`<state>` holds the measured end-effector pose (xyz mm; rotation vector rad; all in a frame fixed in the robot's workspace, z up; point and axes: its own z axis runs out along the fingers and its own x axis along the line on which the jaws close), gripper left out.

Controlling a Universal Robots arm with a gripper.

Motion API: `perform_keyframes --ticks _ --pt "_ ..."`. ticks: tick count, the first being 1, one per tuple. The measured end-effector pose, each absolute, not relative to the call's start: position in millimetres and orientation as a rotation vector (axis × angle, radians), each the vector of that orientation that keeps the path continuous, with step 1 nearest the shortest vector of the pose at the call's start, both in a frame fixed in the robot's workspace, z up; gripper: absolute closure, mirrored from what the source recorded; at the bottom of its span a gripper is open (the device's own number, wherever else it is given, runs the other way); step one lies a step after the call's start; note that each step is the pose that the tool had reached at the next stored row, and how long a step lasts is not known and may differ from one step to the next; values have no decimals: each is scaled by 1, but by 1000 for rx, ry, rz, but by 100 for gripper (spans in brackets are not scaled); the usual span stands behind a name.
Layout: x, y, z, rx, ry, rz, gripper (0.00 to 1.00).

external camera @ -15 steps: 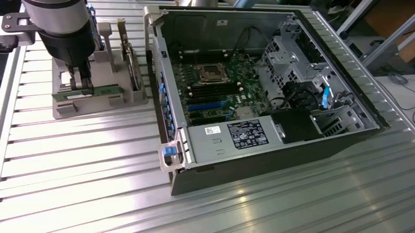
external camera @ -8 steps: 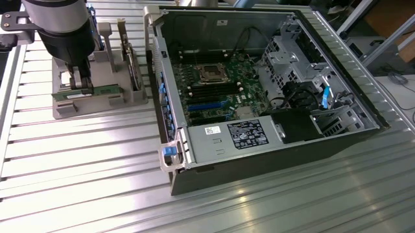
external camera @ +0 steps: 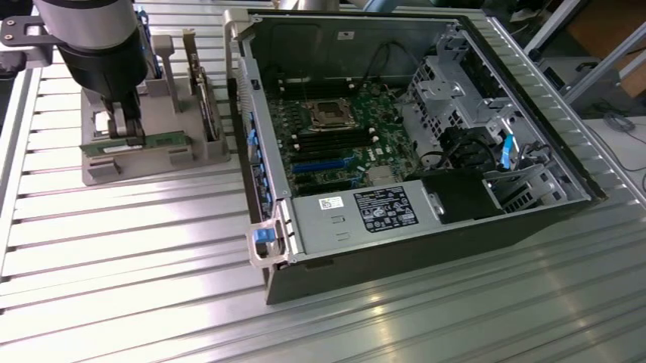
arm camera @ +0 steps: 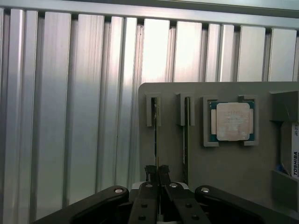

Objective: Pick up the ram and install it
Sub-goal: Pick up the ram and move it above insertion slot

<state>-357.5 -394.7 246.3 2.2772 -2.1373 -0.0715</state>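
The tool (arm camera: 156, 173) is pinching narrowly on the top edge of the ram (arm camera: 155, 135), with its two fingers sitting close together and the thin board running between them. The ram is standing on edge in its slot in the grey holder (arm camera: 233, 182), and its far end is resting inside the slot's bracket, so it is not looking lifted yet. A second stick (arm camera: 186, 135) is standing just beside it in the next slot, untouched.

Judging from this, the task is sitting at an early stage. The grasp seems to be made, while the lifting, the carrying over and the seating in the computer are all remaining. The open computer case (external camera: 424, 253) is lying on the tabletop (external camera: 131, 249) to the exterior view's right of the holder, and the dark memory slots (external camera: 328, 141) on its motherboard (external camera: 349, 162) are looking empty, though they are hard to make out.

The arm (external camera: 96, 45) is blocking much of the holder in the exterior view. In the wrist view the tool's own body is covering the ram's near end, so how deep the grip is reaching is unclear. The processor chip (arm camera: 231, 121) is lying flat in its pocket, and the hard drive (arm camera: 294, 158) is getting cut off at the picture's edge.
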Motion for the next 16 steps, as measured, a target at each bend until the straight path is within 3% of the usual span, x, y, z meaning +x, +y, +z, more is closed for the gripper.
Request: perform_keyframes --ticks 16 --pt "-357 -395 252 2277 -2137 -71 88"
